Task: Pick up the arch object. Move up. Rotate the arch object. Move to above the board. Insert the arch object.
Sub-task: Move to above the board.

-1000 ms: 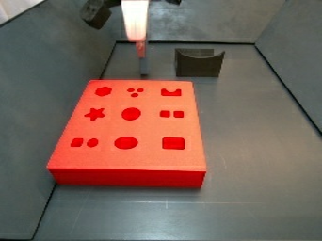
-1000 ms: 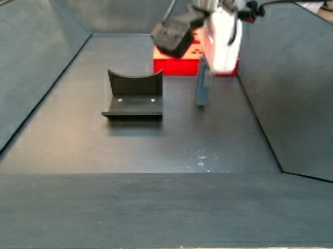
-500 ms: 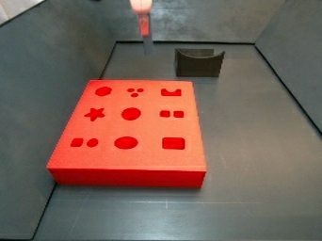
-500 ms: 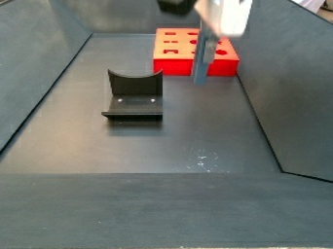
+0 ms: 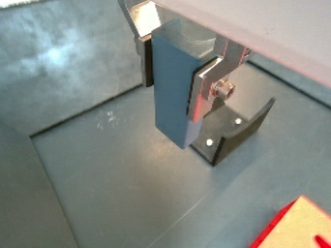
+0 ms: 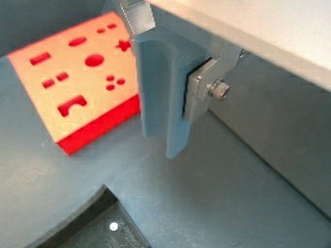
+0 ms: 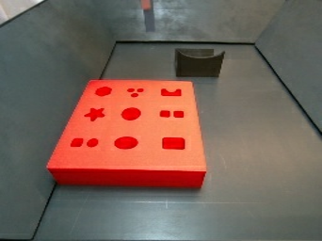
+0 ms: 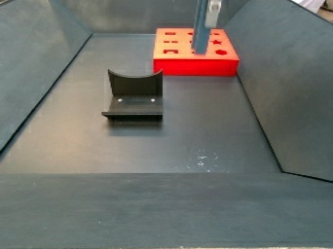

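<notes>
My gripper [image 5: 175, 73] is shut on the arch object [image 5: 172, 107], a long blue-grey block with a curved groove down one side, hanging upright between the silver fingers; both show in both wrist views, gripper [image 6: 165, 68] and arch object [image 6: 162, 116]. In one side view just the piece's lower end shows at the upper edge [image 7: 147, 5] [image 8: 209, 14], high above the floor; the gripper is out of frame there. The red board [image 7: 151, 158] with recessed shape cutouts lies flat on the floor, also seen in a side view [image 8: 196, 66] and both wrist views [image 6: 104, 131] [image 5: 304, 228].
The dark fixture [image 7: 198, 62] with a curved notch stands on the floor beyond the board, also in a side view [image 8: 131, 95] and below the held piece in both wrist views [image 5: 239, 131] [image 6: 77, 228]. Grey walls enclose the floor on all sides.
The gripper has risen straight up with the arch object, from a little above the floor near the board's far edge to almost out of the top of both side views.
</notes>
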